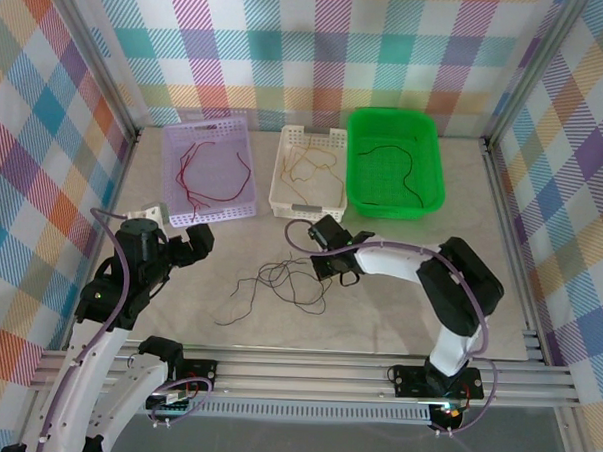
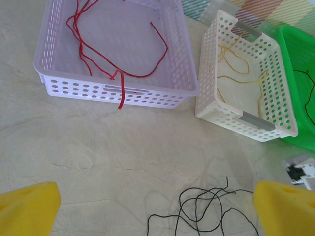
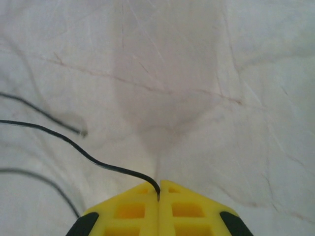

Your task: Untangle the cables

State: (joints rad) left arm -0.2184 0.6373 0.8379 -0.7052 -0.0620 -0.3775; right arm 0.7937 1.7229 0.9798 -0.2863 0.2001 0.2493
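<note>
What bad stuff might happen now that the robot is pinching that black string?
1. The right gripper pinches the black wire at its very fingertips, so the thin wire might slip out when lifted.
2. That wire seems to run back into the black tangle on the table. Pulling may drag the whole bunch along or tighten its loops.

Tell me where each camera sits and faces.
Top: above and behind, looking down on table, baskets, black wires; left arm, right arm show.
Left wrist: faces forward toward lilac basket and white basket; open left end effector's yellow fingers at bottom corners.
Right wrist: faces down, close to the table; right end effector shut on a black wire.
Shared: top and left wrist both show baskets and wires.
</note>
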